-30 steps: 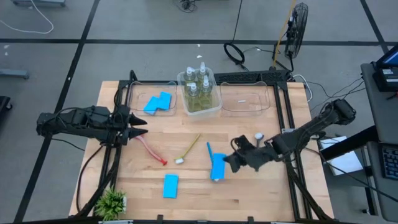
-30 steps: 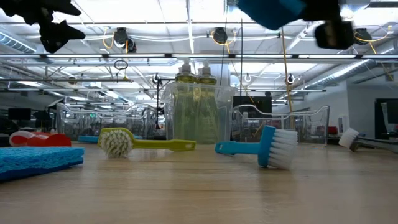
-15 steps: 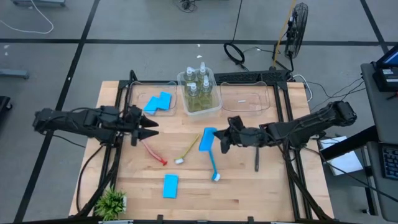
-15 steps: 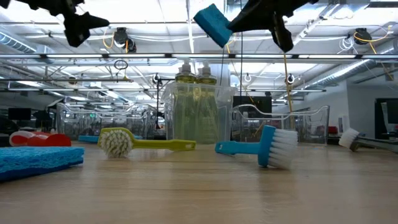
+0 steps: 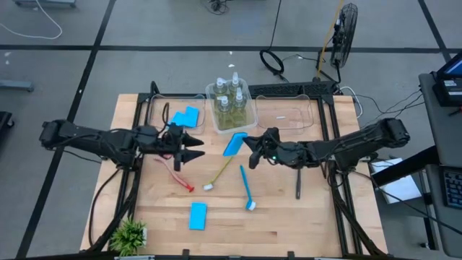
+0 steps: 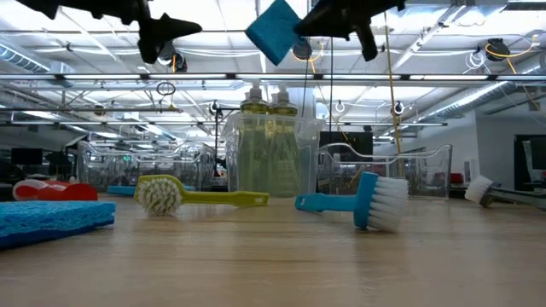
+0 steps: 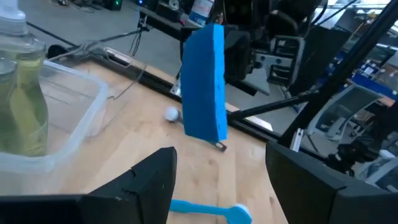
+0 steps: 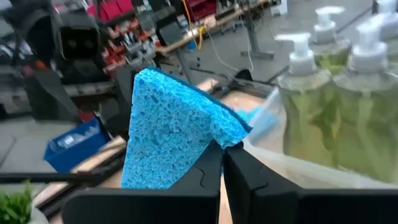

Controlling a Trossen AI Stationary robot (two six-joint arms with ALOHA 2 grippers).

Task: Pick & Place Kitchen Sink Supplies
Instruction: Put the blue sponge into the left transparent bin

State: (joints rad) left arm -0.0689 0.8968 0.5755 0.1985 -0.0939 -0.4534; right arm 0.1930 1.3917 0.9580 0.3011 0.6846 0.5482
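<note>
Right pincer [image 5: 250, 143] pinches blue sponge [image 5: 233, 144] aloft.

The dark grey brush [image 5: 297, 184] lies mostly beneath the right arm beyond the right tool [image 5: 249, 146]; bristles hidden.

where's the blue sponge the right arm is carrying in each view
High view: held sponge at centre, just below the bin of pump bottles.
Low view: sponge at the top, above the bottles, pinched by the right pincer.
Left wrist view: sponge upright in the middle, bottle at the edge.
Right wrist view: sponge centre, in the shut pincer; bottles beside it.
Shared landmark: the bottles.
</note>
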